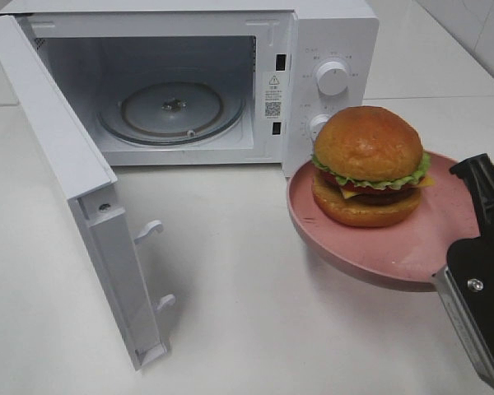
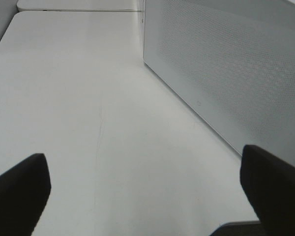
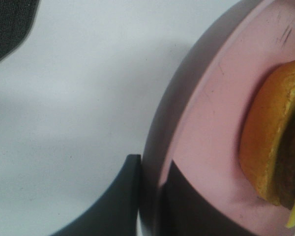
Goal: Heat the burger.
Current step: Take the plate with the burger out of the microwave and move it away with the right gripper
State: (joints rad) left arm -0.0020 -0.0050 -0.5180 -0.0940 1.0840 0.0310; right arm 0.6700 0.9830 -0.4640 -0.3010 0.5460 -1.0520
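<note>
The desk point(image 1: 255, 271) is a white top that carries the microwave point(image 1: 230, 74), which stands beyond and to the left of the right claw point(image 3: 150, 196). Its door point(image 1: 74, 189) is swung fully open toward the left, edge-on to the high camera, with two white latch hooks jutting from its free edge. The cavity holds only a clear glass turntable point(image 1: 171, 111), lying flat on the floor of the oven. Two white knobs point(image 1: 333, 78) sit on the panel at the oven's right side; the lower one is partly hidden behind the burger point(image 1: 369, 164). The burger sits on a pink plate point(image 1: 412, 247), toward the plate's far-left part, directly ahead of the right claw. That claw is clamped on the plate's near rim, one finger point(image 3: 191, 206) on top of the rim and the other under it, and the plate is held above the desk, tilted slightly, its left edge in front of the knob panel. Between the plate and the open door lies bare desk, and the cavity mouth is unobstructed. The left claw point(image 2: 147, 196) is spread wide with nothing between its fingers, low over bare desk, with the perforated outer face of the door just ahead of it to one side.
</note>
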